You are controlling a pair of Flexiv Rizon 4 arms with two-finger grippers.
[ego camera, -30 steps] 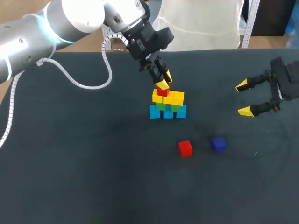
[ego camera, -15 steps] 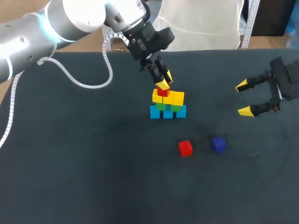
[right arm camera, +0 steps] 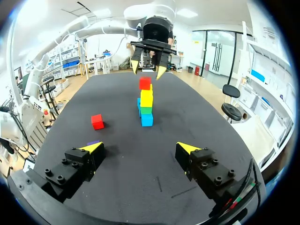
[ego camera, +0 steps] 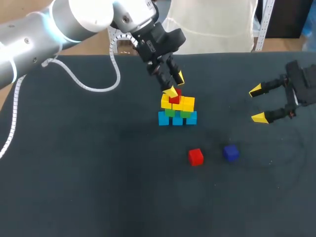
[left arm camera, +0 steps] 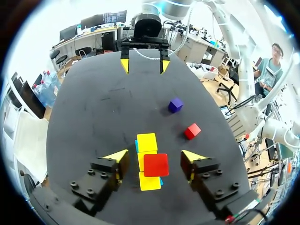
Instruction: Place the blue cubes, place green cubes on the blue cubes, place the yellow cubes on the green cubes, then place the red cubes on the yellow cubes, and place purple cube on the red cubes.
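A small pyramid stands mid-table: blue cubes (ego camera: 177,120) at the base, green cubes (ego camera: 170,112) on them, yellow cubes (ego camera: 188,103) above. One red cube (ego camera: 174,98) rests on the yellow cubes (left arm camera: 146,141). My left gripper (ego camera: 175,85) hangs over it, open; in the left wrist view the red cube (left arm camera: 155,164) sits between the fingers with a gap on each side. A second red cube (ego camera: 195,156) and the purple cube (ego camera: 230,152) lie loose nearer the front. My right gripper (ego camera: 257,104) is open and empty at the right, facing the stack (right arm camera: 146,105).
The black table (ego camera: 89,173) is bare at the left and front. The loose red cube (right arm camera: 97,121) and the purple cube (right arm camera: 93,142) lie between my right gripper (right arm camera: 140,149) and the stack, off to one side.
My left gripper's fingers have spread apart, letting go of the red cube, which stays on the yellow cubes. The right arm has kept still.
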